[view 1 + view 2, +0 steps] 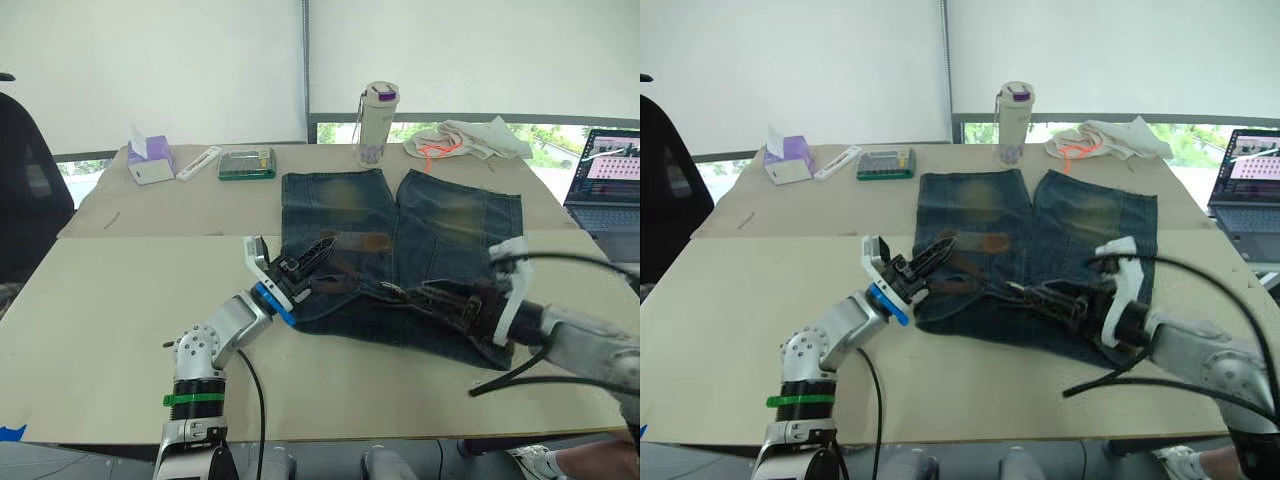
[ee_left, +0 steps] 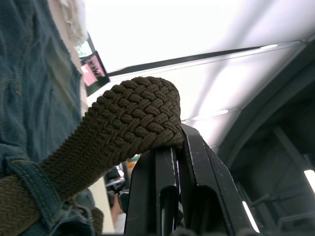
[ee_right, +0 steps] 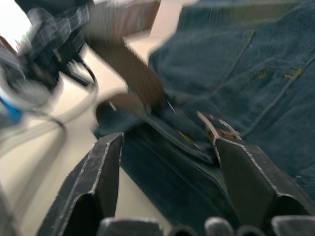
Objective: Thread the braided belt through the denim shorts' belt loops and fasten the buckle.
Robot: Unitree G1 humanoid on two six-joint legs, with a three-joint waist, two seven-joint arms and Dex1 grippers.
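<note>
Left wrist view: left gripper is clenching the belt near its tip; right gripper, released near the buckle, is risking snagging the shorts.

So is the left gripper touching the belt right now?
Touching. In the left wrist view the left gripper has its fingers closed on the braided belt, whose end sticks out well past the black fingertips.

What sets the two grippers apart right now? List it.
The left gripper is shut on the braided belt; the right gripper is open and holds nothing. The left sits at the denim shorts' left edge, the right at the waistband's right part. Both are raised over the waistband.
</note>
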